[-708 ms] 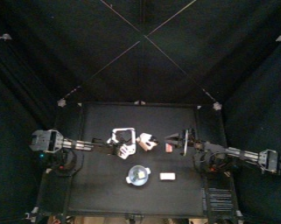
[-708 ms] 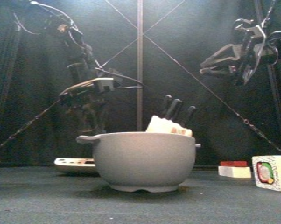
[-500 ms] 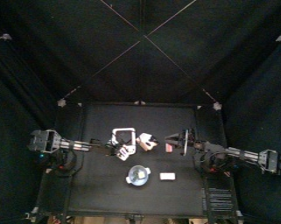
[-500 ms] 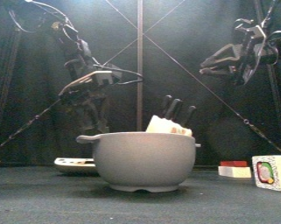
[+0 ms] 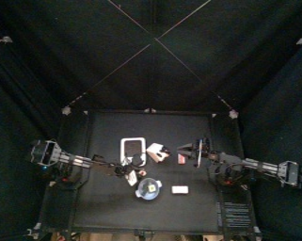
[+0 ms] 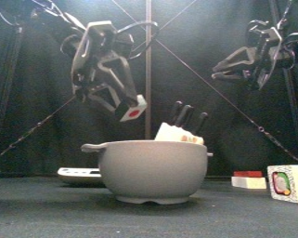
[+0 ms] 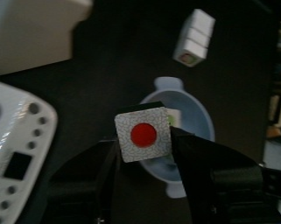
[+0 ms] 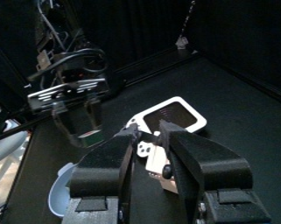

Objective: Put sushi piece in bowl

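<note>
Our left gripper [image 7: 145,147] pinches the sushi piece [image 7: 143,134], a white square with a red spot, between widely parted jaws. The bowl [image 7: 175,109] lies just beyond and below it, so we judge only a short forward carry remains. The right gripper [image 8: 152,150] rests apart, holding nothing we can see.

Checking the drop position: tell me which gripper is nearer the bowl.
Left. The left gripper, holding the sushi piece, hangs just above the bowl; the right gripper stays raised, off to the bowl's right.
</note>
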### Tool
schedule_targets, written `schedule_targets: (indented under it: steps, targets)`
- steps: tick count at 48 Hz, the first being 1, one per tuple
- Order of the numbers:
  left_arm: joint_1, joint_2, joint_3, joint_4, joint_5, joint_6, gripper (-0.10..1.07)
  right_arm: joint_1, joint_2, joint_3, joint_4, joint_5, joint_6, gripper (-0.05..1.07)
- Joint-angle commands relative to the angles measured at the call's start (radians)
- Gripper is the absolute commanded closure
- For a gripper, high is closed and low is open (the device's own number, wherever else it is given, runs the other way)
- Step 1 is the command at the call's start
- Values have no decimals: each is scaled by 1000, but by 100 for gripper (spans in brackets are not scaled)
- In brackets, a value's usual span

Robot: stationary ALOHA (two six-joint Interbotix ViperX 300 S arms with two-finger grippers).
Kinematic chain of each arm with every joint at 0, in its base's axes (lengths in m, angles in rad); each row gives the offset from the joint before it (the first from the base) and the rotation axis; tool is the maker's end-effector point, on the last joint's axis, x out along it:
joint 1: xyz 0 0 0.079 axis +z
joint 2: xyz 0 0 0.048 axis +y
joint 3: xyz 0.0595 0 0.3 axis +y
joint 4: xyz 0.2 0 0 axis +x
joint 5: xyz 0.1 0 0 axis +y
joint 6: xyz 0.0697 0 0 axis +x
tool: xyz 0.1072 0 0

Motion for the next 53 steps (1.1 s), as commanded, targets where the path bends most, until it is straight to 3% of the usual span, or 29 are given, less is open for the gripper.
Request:
schedule_targets:
  steps: [1,19,42,53]
  targets:
    - [-8,20,-12,17,-75,2,25,-5,3,-9,3,-8,2,34]
    - [-11,146,-57,58,-299,0,24,-5,3,-9,3,-8,2,34]
    - [-6,198,-58,40,-325,-2,6,-5,3,-9,3,-5,2,34]
    - [-5,187,-55,38,-325,-2,6,-5,3,-9,2,-2,2,34]
